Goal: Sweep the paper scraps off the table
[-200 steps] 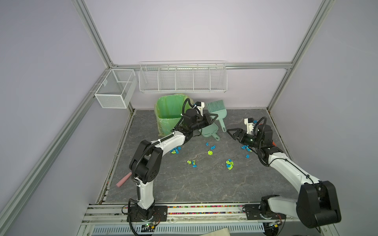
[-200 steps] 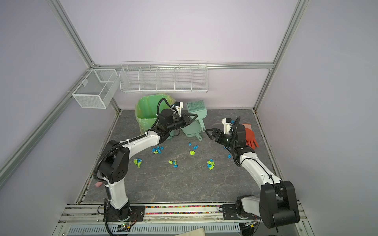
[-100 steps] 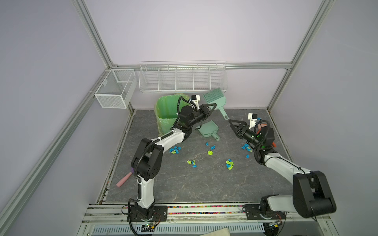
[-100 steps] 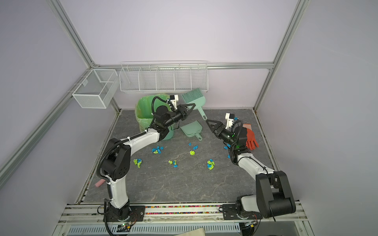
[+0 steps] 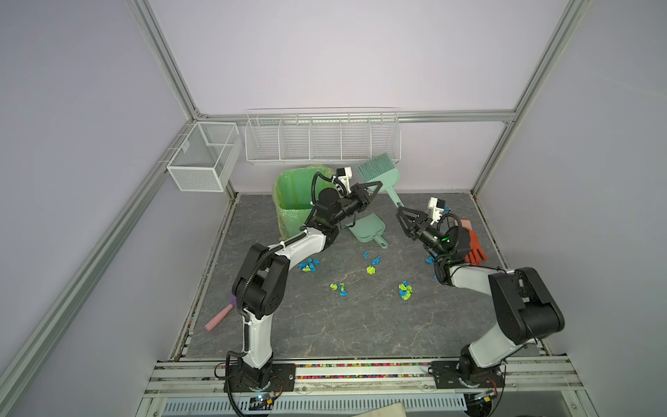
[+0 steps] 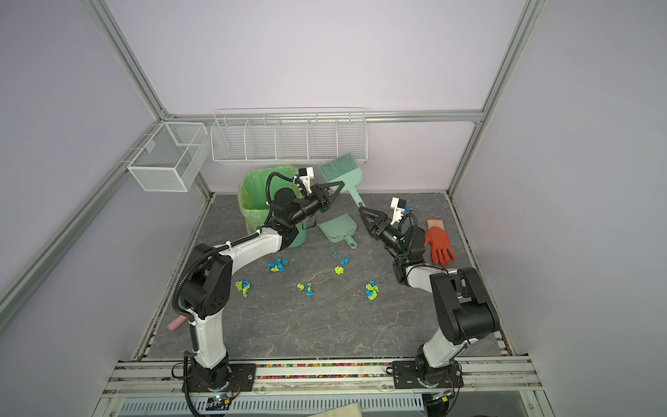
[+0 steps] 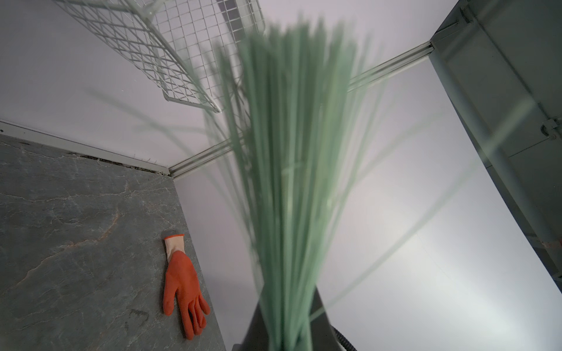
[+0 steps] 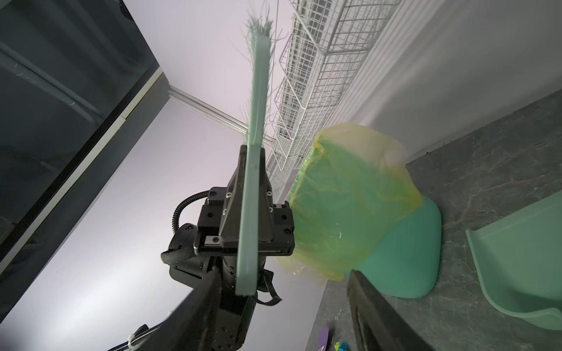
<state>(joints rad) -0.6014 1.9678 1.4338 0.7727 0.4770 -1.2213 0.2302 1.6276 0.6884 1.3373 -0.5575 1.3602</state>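
Paper scraps (image 5: 405,290): blue and green, scattered across desk (image 5: 325,325) near dustpan (image 5: 366,227)
Left hand (image 5: 377,186): pinching hand brush (image 5: 377,169) below bristles, above desk
Right hand (image 5: 400,216): spread, fingertips either side of brush handle end

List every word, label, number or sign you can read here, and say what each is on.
No text can be read in any view.
Small tag on the mesh basket: too small to read.
Arms, bin, brush, dustpan, glove: no markings visible.
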